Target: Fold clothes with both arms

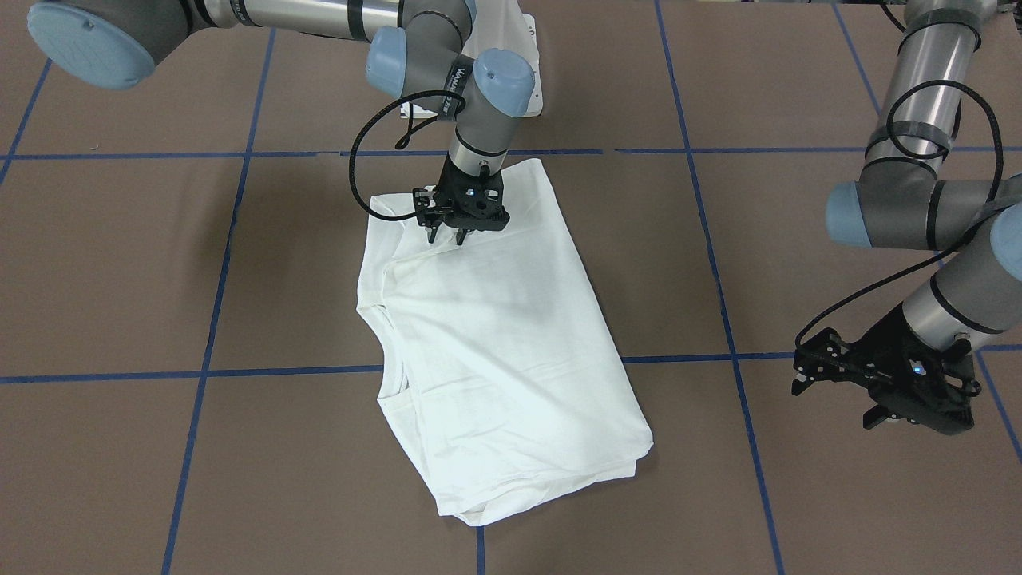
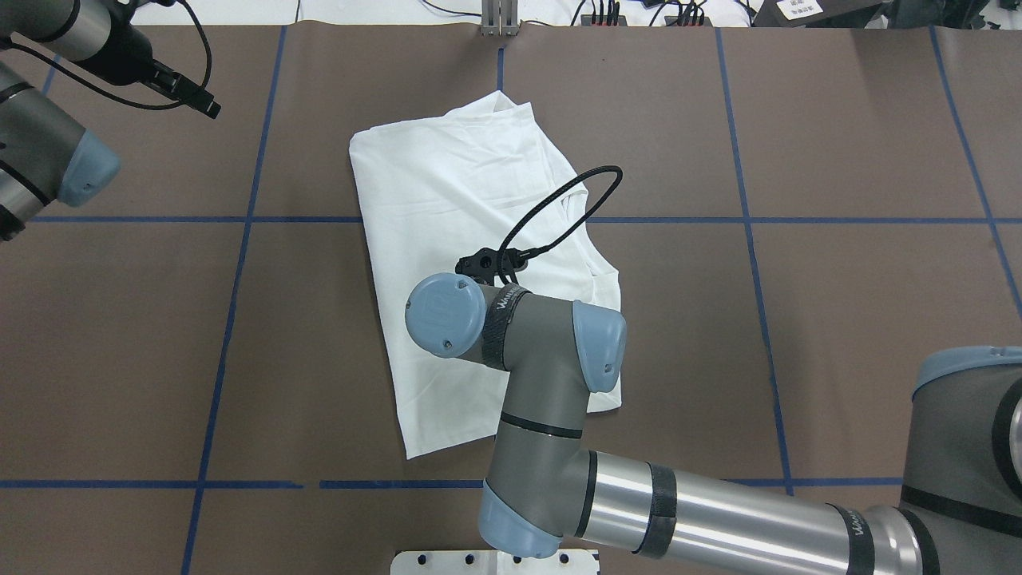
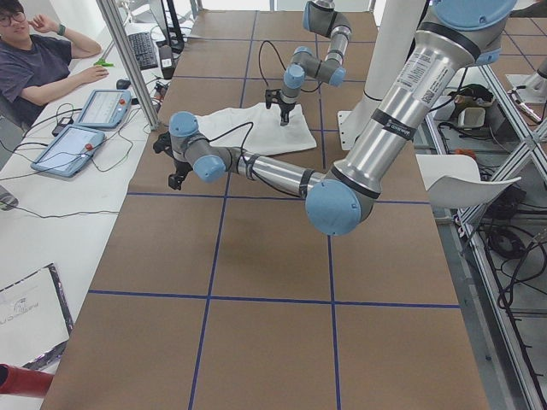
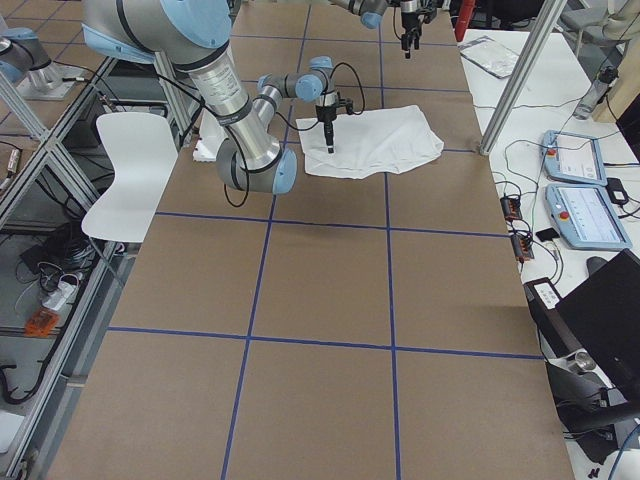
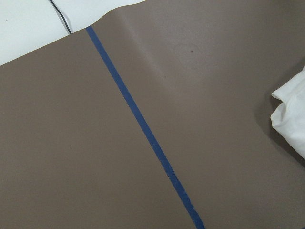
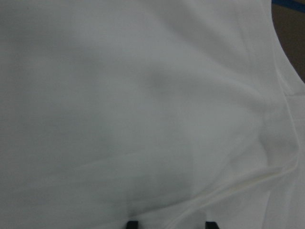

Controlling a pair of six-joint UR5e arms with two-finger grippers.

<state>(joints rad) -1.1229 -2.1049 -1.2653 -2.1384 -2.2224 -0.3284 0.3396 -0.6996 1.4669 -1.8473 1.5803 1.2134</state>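
The white T-shirt [image 1: 495,343] lies folded into a long slanted block on the brown table; no printed text shows. It also shows in the overhead view [image 2: 447,216]. My right gripper [image 1: 447,235] points straight down at the shirt's end nearest the robot. Its two fingertips [image 6: 132,223] stand apart on or just above the cloth, so it is open. In the overhead view its wrist hides the fingers. My left gripper [image 1: 834,399] hangs open and empty over bare table, well off to the shirt's side. The left wrist view shows only a shirt corner [image 5: 290,114].
Blue tape lines [image 1: 223,239] divide the brown table into squares. The white pedestal base [image 2: 495,563] stands at the robot's edge. An operator [image 3: 34,60] sits at a side desk with tablets [image 3: 102,107]. A white chair [image 4: 130,170] stands beside the table.
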